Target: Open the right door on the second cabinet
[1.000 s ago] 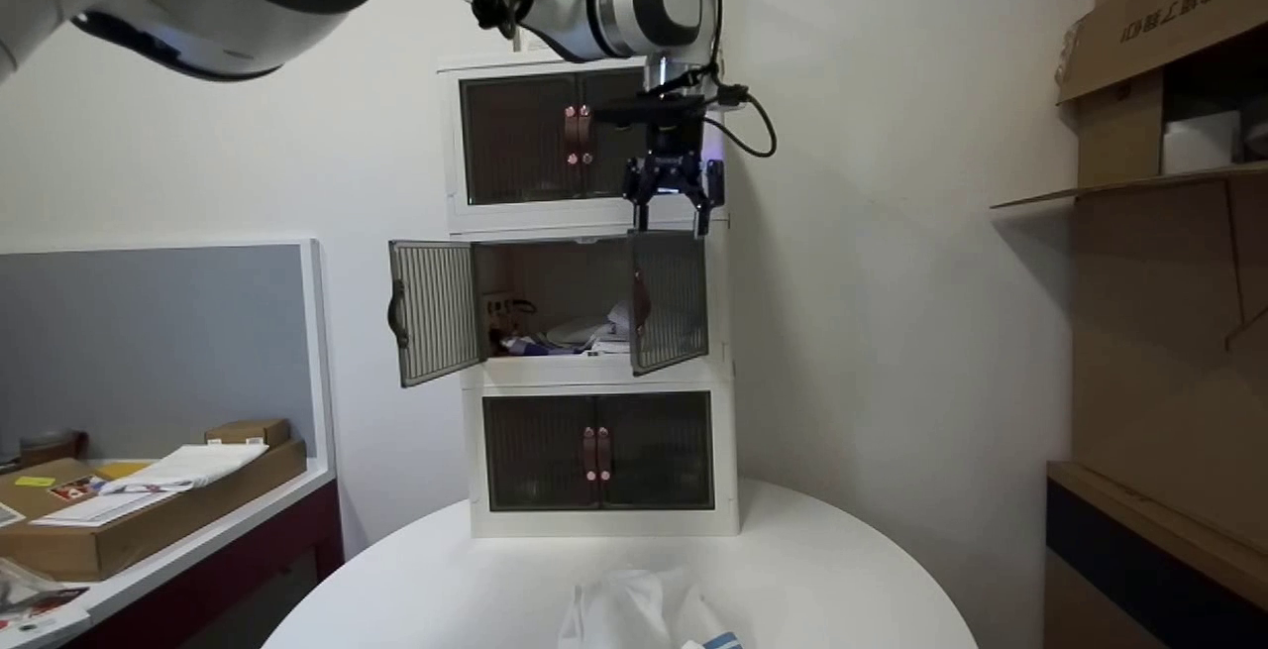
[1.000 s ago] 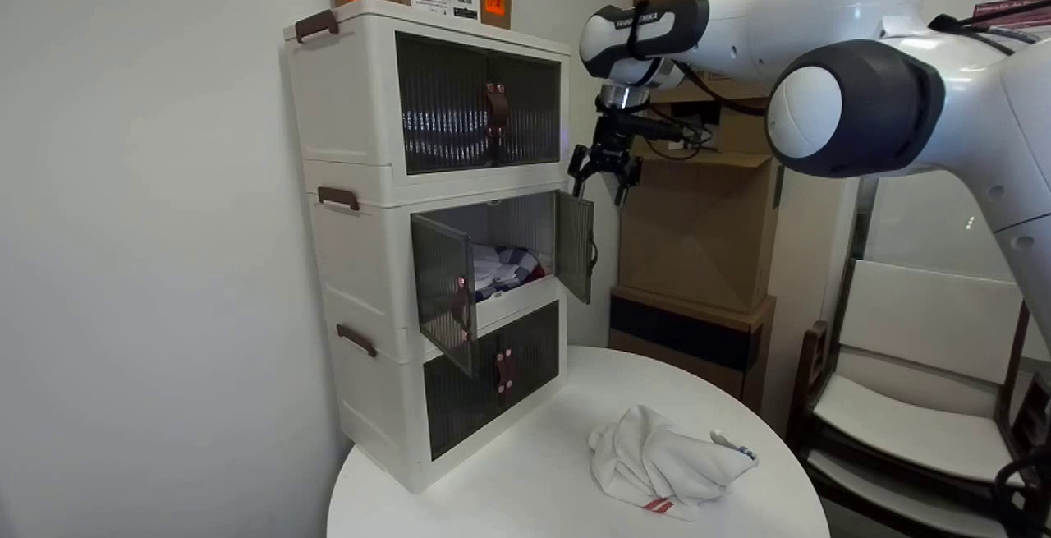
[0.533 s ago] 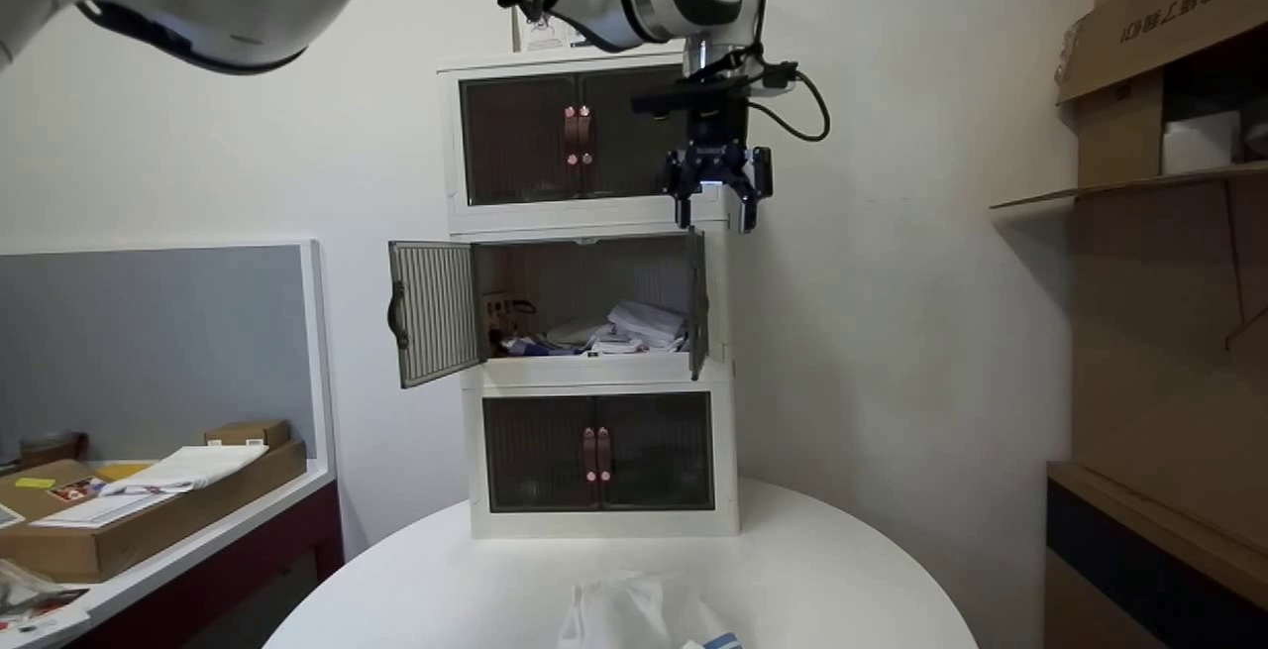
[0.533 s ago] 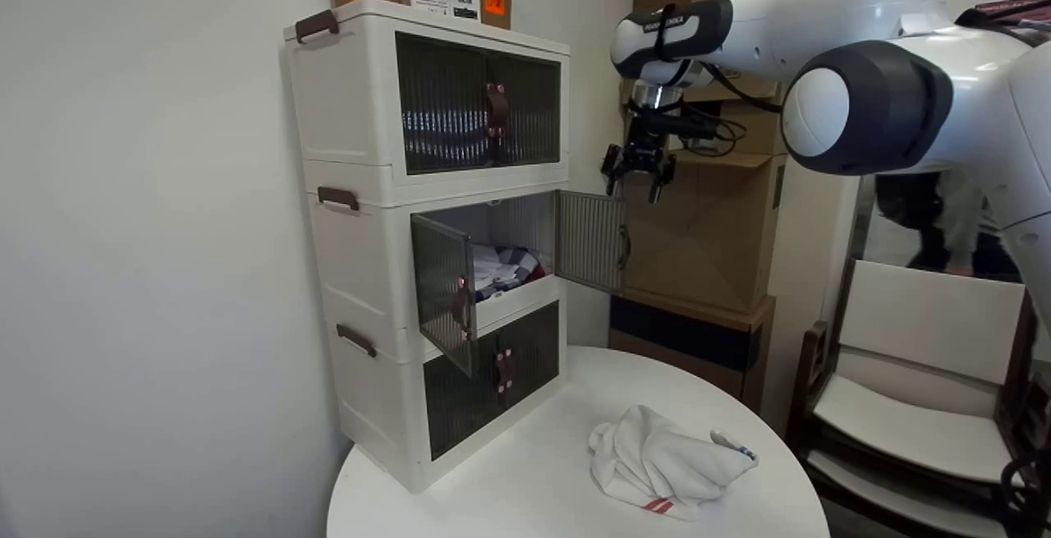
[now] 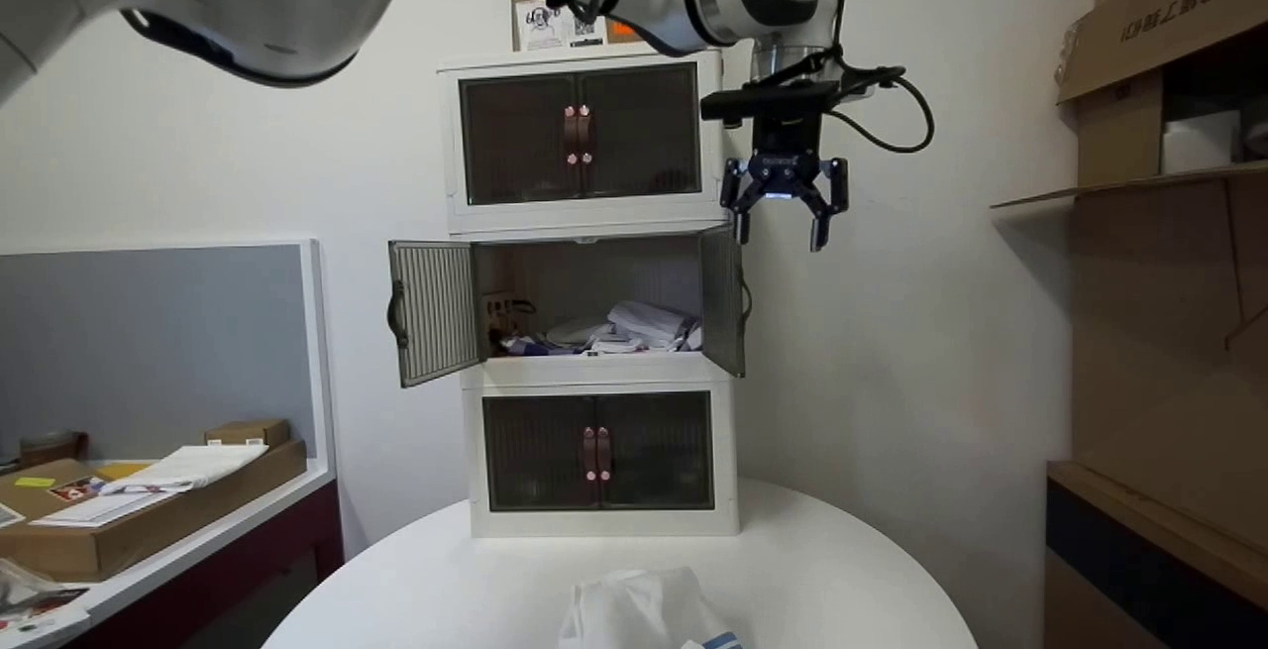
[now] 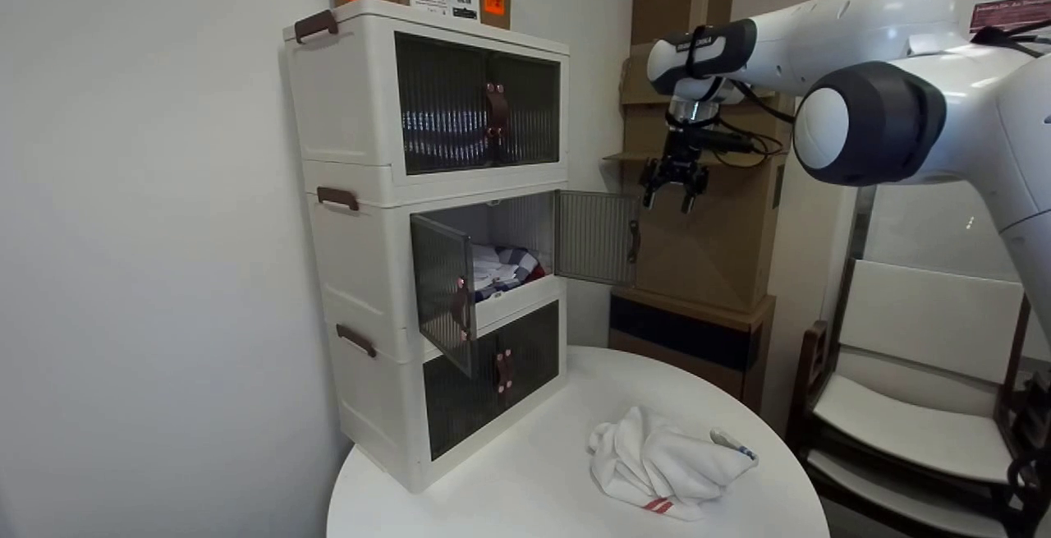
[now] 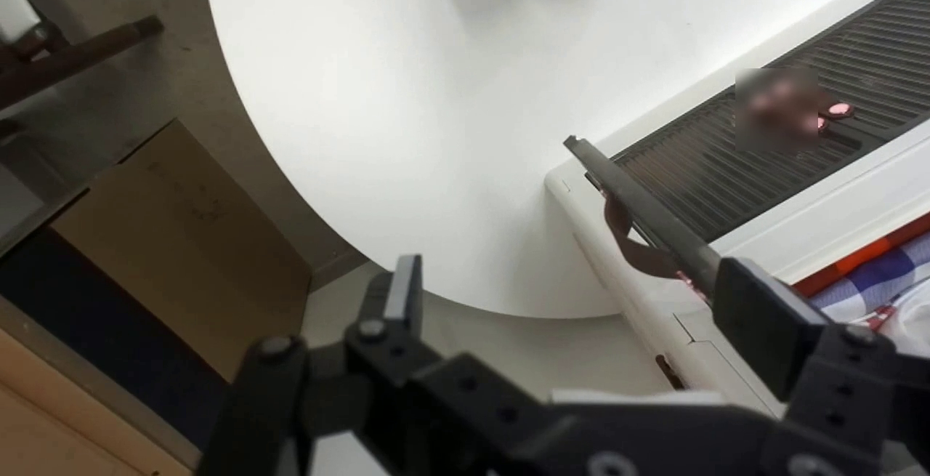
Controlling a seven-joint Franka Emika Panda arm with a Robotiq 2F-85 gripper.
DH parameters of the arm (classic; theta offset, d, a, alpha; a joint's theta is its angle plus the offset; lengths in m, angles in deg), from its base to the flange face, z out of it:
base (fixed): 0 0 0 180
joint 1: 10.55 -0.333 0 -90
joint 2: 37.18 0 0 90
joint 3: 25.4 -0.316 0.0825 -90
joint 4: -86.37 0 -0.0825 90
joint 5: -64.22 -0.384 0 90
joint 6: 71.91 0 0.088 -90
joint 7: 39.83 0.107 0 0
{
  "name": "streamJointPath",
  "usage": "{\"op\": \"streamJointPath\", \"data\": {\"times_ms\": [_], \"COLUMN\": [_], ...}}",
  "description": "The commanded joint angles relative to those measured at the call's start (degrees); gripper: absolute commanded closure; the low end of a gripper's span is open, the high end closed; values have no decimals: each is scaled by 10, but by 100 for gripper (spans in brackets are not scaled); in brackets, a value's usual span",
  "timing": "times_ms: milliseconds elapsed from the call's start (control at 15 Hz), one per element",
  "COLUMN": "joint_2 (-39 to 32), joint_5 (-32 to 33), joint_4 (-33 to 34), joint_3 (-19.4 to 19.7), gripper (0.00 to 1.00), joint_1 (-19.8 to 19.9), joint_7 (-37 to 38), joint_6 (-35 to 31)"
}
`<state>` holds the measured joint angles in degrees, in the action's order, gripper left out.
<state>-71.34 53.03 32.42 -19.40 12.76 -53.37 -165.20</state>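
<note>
The second cabinet [image 5: 594,369] is the white middle unit of the stack, also in an exterior view [image 6: 361,259]. Its right door [image 5: 723,302] stands swung wide outward on its right hinge, its handle [image 5: 746,300] facing away from the opening. The door also shows in an exterior view [image 6: 597,238] and edge-on in the wrist view [image 7: 647,207]. My gripper [image 5: 781,232] is open and empty, pointing down by the door's top outer corner. It also shows in an exterior view [image 6: 668,200]. In the wrist view one finger overlaps the door's edge; I cannot tell whether they touch.
The left door [image 5: 436,312] also stands open. Folded cloths [image 5: 644,325] lie inside the cabinet. The upper unit [image 5: 580,216] and lower unit [image 5: 604,522] are shut. A white cloth [image 6: 665,464] lies on the round table [image 6: 493,513]. Cardboard boxes [image 6: 698,250] stand beyond the door.
The right door has swung further outward, from partly across the opening to past straight out. My gripper has moved the same way along with it, staying open.
</note>
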Motion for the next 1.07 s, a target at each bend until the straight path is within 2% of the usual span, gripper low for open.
{"op": "streamJointPath", "data": {"times_ms": [0,400,600,733,1000], "joint_2": [-26,52,91,129,184], "joint_5": [-36,-139,-170,-189,-202], "joint_4": [45,17,26,-10,-131], "joint_3": [-18,-78,-109,-130,-151], "gripper": [0,0,0,0,0], "joint_1": [20,8,-2,-14,-35], "joint_7": [-37,-70,-80,-90,-114], "joint_6": [-13,-36,-42,-53,-100]}}
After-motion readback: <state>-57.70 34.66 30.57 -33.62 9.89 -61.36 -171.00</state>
